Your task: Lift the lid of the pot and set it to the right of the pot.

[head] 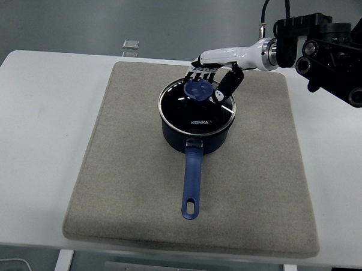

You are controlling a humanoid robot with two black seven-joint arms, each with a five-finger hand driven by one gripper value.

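right arm (329,49): black blocky housings, round joint caps | black cable looped on top | silver wrist ring | right hand (215,77): glossy white shell, black fingers

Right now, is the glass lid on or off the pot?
On. The round glass lid sits flat on the dark blue pot; the right robot hand is around its blue knob.

Lab: bare white table (43,135), mat (130,199)

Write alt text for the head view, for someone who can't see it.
A robot's right hand closes its fingers around the blue knob of a glass lid on a dark blue pot, which stands on a beige mat covering a white table.
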